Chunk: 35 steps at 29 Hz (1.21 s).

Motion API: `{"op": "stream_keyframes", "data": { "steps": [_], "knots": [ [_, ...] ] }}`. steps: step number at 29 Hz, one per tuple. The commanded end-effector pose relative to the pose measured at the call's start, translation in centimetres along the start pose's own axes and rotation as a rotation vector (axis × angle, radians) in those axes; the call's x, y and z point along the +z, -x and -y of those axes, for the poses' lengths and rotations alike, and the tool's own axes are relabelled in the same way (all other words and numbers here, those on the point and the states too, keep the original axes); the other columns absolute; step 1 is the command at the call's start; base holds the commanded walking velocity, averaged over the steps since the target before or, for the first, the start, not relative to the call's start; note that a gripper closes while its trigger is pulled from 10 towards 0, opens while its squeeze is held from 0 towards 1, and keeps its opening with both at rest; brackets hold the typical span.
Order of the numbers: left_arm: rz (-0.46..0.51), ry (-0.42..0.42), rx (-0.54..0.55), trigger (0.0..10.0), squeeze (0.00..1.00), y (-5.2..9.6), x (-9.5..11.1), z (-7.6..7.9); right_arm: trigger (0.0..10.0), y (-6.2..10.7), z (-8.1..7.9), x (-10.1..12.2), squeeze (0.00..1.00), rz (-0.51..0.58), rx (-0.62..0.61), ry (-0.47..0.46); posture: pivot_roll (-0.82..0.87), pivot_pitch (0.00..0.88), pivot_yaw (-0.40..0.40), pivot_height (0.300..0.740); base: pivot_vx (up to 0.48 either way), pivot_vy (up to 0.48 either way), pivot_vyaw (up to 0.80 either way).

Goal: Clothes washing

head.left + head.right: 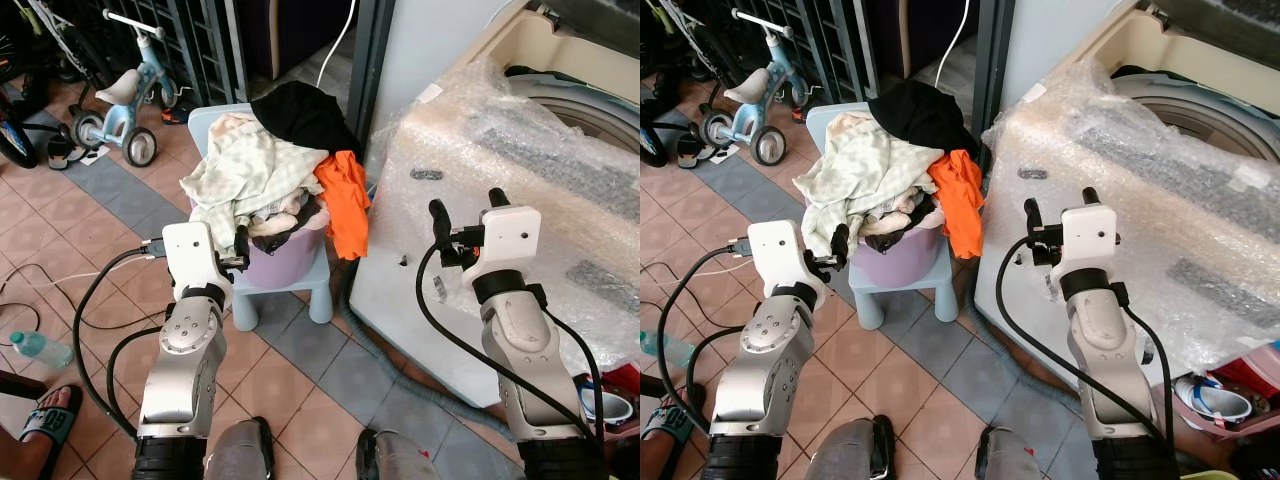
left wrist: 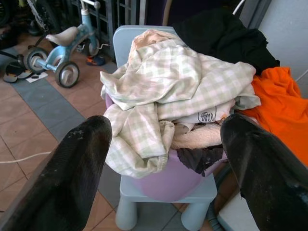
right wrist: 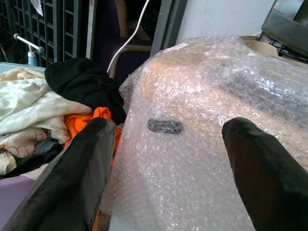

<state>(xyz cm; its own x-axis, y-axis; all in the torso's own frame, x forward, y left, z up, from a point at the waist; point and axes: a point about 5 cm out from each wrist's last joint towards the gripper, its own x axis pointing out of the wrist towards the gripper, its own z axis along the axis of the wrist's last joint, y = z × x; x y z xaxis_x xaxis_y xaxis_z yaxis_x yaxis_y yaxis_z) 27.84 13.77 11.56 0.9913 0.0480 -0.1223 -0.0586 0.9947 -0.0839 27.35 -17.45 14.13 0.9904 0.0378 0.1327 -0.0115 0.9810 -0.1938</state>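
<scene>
Here, the washing machine (image 1: pixel 520 160) is the biggest thing, standing at about 2 o'clock from the robot, its top and front wrapped in bubble wrap (image 3: pixel 202 144) and its drum opening at the far right of the head views. A small dark patch (image 3: pixel 164 126) sits on the wrap near its front corner.

At 12 o'clock, a pale blue child's chair (image 1: pixel 290 300) stands on the tiled floor (image 1: pixel 80 220), just beside the machine. On its seat rests a lilac laundry basket (image 1: pixel 285 262), heaped well over its rim with clothes. A pale checked cloth (image 2: pixel 178 82) lies across most of the heap, a black garment (image 1: pixel 300 112) crowns it at the back, and an orange garment (image 1: pixel 345 200) hangs down the side nearest the machine.

The left gripper (image 2: pixel 166 168) is raised at 11 o'clock, just short of the basket, its two black fingers spread wide apart with nothing between them. The right gripper (image 3: pixel 168 168) is held up at 1 o'clock before the wrapped machine, its fingers also spread wide and holding nothing.

Farther off, at 10 o'clock, a light blue child's tricycle (image 1: pixel 125 100) stands by dark railings. Near the robot's left side, at 10 o'clock, a plastic bottle (image 1: pixel 40 350) lies on the tiles, and a sandalled foot (image 1: pixel 45 420) is at the lower edge
</scene>
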Motion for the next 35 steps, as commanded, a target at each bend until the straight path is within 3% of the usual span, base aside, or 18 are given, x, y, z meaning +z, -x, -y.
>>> {"op": "stream_keyframes", "data": {
  "steps": [1,9,17,23,35],
  "knots": [
    [-0.016,-0.012,0.023,10.0,0.00,0.4,-0.4,-0.7,10.0,0.3,-0.1,0.3,0.00,-0.003,-0.023,-0.010,-0.03,0.101,0.019,0.740,0.000,0.480,0.00],
    [-0.014,-0.023,0.031,10.0,0.00,0.4,-0.3,-0.9,10.0,0.9,0.0,-0.7,0.00,-0.057,-0.061,-0.025,-0.03,0.107,0.022,0.740,0.000,0.435,0.00],
    [0.034,-0.044,0.005,10.0,0.00,0.1,0.3,-0.8,10.0,0.9,0.1,-0.8,0.00,-0.073,-0.057,-0.057,-0.02,0.116,0.023,0.740,0.000,0.000,0.00],
    [0.092,-0.104,0.025,10.0,0.00,0.7,0.3,-2.2,10.0,0.9,-0.2,-1.1,0.00,-0.083,-0.049,-0.085,-0.02,0.120,0.019,0.740,0.000,0.000,0.00],
    [0.089,-0.094,0.015,10.0,0.00,0.8,-0.4,-2.1,10.0,1.2,-1.1,-1.3,0.00,-0.093,0.027,-0.092,-0.03,0.118,0.014,0.740,0.321,0.000,0.21]
  ]
}}
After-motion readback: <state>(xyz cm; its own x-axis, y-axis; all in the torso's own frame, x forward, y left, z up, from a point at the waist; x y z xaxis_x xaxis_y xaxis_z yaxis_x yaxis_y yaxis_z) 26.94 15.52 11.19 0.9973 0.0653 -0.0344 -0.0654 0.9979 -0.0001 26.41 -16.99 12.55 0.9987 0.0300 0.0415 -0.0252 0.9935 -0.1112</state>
